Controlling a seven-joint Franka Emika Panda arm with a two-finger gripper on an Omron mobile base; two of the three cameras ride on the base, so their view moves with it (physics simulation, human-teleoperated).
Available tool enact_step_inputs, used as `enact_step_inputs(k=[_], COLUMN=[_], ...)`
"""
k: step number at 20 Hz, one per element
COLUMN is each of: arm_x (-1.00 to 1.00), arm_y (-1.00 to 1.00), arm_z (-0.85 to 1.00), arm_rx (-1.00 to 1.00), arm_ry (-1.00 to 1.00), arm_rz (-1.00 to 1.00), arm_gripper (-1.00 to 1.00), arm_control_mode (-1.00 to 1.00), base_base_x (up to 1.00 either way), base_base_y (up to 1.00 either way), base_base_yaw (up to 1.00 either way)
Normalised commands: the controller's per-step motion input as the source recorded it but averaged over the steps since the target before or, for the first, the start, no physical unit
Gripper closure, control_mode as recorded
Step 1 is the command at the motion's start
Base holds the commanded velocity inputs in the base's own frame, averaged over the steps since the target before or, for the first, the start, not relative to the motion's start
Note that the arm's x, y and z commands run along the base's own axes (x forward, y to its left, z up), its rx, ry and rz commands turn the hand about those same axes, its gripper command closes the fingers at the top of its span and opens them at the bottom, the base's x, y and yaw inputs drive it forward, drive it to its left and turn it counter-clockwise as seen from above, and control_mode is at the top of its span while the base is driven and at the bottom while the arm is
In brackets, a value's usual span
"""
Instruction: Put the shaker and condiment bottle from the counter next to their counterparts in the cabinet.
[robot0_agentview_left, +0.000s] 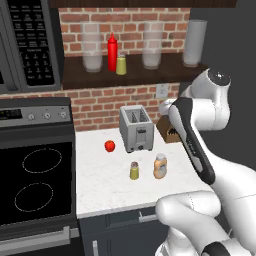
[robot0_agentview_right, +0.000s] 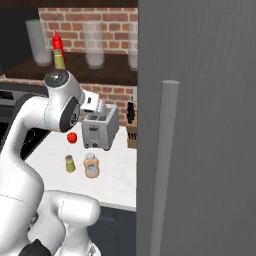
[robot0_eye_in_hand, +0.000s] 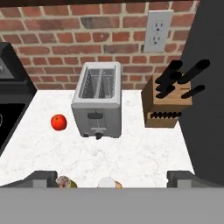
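Counter: white marble counter (robot0_agentview_left: 100, 172) under a brick wall, with toaster (robot0_agentview_left: 136, 129), tomato (robot0_agentview_left: 109, 146) and knife block (robot0_eye_in_hand: 168, 101).
Shaker: shaker (robot0_agentview_left: 134, 170) upright near the front edge, just beside the bottle, apart from it.
Bottle: condiment bottle (robot0_agentview_left: 160, 166) upright to the shaker's right, in front of the toaster.
Cabinet: cabinet (robot0_agentview_left: 75, 75) above holds the red bottle (robot0_agentview_left: 112, 52) and twin shaker (robot0_agentview_left: 121, 64), touching or nearly so, between glass jars.
Jaws: gripper (robot0_eye_in_hand: 111, 178) hangs above both items, jaws spread wide, holding nothing.
Handling: both look light, rigid and smooth, likely easy to tip. Grip the shaker across its body below the cap; take the bottle at its narrowed waist, not the rounded shoulders.
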Motion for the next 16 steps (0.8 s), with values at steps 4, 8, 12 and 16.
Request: enact_step_inputs(k=[4, 8, 12, 16], arm_x=[-0.14, -0.15, -0.12, -0.11], arm_y=[0.0, 0.0, 0.0, 0.0], arm_z=[-0.03, -0.04, -0.05, -0.04], arm_rx=[0.0, 0.0, 0.0, 0.0], arm_ry=[-0.22, -0.24, -0.22, -0.19], arm_rz=[0.0, 0.0, 0.0, 0.0], arm_gripper=[-1.0, -1.0, -1.0, -1.0], arm_control_mode=[-1.0, -1.0, -1.0, -1.0], base_base_x=[0.0, 0.0, 0.0, 0.0], base_base_y=[0.0, 0.0, 0.0, 0.0], base_base_yaw=[0.0, 0.0, 0.0, 0.0])
